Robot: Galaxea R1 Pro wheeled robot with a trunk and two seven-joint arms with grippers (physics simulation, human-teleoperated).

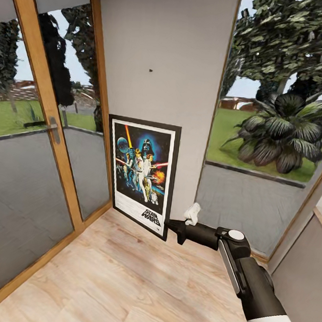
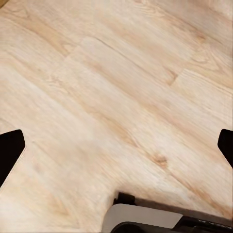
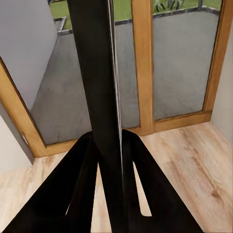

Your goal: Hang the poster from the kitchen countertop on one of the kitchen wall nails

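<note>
Pale grey wall panel (image 1: 164, 59) standing at 12 o'clock. Light wood floor (image 1: 122, 284) lying below. Wood-framed glass panes (image 1: 38, 122) flanking at 9 and 3 o'clock, daylight coming through, showing lawn, trees.

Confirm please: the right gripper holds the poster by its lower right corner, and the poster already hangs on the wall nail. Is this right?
Not quite. The right gripper does hold the poster by its lower right corner, but the poster is not on the wall nail. The head view shows the nail bare on the wall, well above the poster's top edge.
</note>
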